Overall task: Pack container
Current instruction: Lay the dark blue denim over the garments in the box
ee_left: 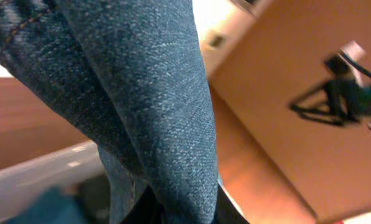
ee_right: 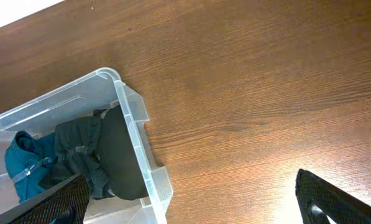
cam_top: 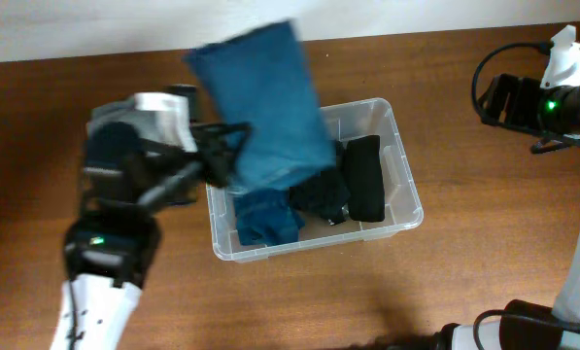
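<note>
The clear plastic container (cam_top: 406, 199) sits mid-table and holds a teal cloth (cam_top: 265, 222), a dark crumpled garment (cam_top: 321, 197) and a black roll (cam_top: 364, 178). My left gripper (cam_top: 217, 146) is shut on a blue denim garment (cam_top: 265, 107) and holds it up over the container's left half. The denim (ee_left: 154, 106) covers the left and middle of the left wrist view and hides the fingertips. My right gripper (ee_right: 191, 202) is open and empty, wide apart above bare wood beside the container (ee_right: 135, 124), at the table's far right.
The right arm's base and cables (cam_top: 532, 97) sit at the front right corner. Brown wooden table (cam_top: 484, 282) surrounds the container. A white wall runs along the back edge.
</note>
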Robot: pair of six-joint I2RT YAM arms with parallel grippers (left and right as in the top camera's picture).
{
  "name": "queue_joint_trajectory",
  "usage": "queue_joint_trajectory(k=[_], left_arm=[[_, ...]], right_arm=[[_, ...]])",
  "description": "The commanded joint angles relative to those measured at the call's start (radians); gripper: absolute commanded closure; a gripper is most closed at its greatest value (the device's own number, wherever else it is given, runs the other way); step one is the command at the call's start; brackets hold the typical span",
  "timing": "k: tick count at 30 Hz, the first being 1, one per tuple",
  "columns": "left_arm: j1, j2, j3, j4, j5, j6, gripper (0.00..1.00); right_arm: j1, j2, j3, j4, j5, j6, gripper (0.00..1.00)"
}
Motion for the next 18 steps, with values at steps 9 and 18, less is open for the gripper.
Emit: queue_joint_trajectory(k=[9,18], left_arm=[[-0.366,0.264,0.053,0.121,-0.253,-0.175,0.99],[-0.424,0.407,0.053,0.122,-0.263,-0.339,0.99]], right_arm=[[-0.002,-0.008,0.015,0.0,-0.012,0.011,0.01],[-0.002,-0.006,0.015,0.0,-0.012,0.01,0.01]])
